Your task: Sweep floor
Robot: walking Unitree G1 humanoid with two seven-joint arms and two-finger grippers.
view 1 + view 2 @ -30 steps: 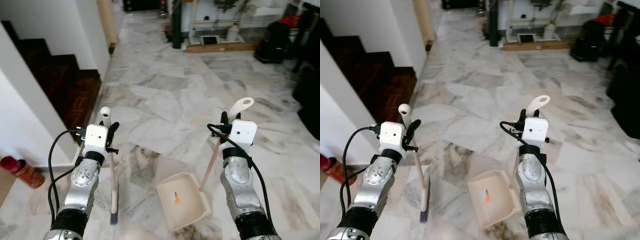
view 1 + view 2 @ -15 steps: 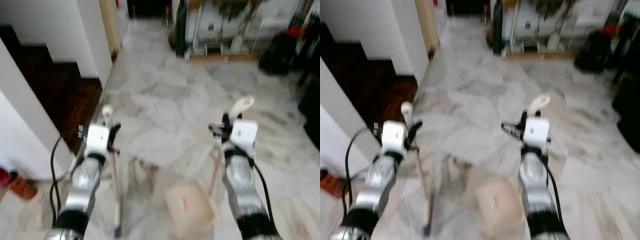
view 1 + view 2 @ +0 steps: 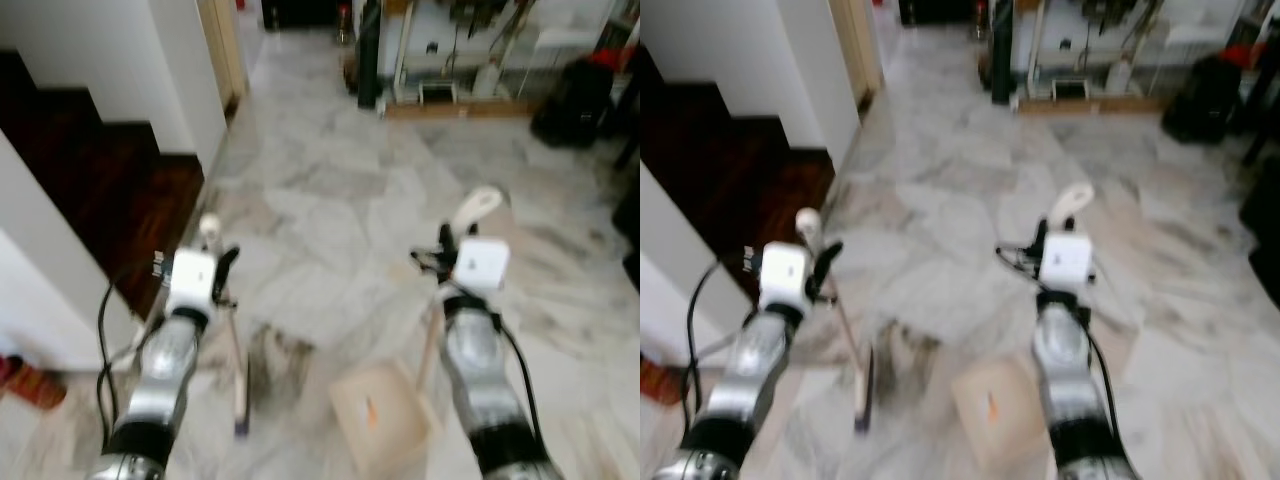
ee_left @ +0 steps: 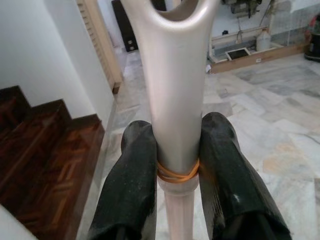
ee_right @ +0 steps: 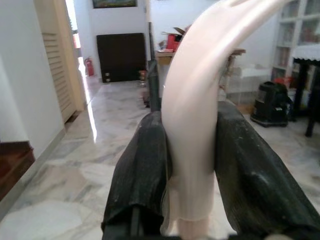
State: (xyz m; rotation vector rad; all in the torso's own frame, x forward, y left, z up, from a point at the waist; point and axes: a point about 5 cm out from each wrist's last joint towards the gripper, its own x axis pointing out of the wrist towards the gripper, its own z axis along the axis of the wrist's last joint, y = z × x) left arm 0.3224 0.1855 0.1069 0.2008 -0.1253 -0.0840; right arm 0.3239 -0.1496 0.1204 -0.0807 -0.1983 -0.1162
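Note:
My left gripper (image 4: 175,165) is shut on the pale handle of a small broom (image 3: 232,350); the stick slants down to dark bristles on the marble floor. An orange rubber band rings the handle between the fingers (image 4: 131,185). My right gripper (image 5: 189,165) is shut on the cream handle of a dustpan (image 3: 385,420), which rests on the floor below and between my arms. The dustpan handle's looped top (image 3: 476,205) rises above the right wrist. Both eye views are somewhat blurred.
A dark wooden staircase (image 3: 120,190) and a white wall (image 3: 40,290) stand at the left. Shelves, a dark bag (image 3: 575,100) and clutter line the far end. Open marble floor (image 3: 330,200) stretches ahead. A red canister (image 3: 25,385) sits at lower left.
The view has shifted forward and slightly right while walking; the staircase and red canister slid toward the left edge. Both grippers keep their hold on broom and dustpan.

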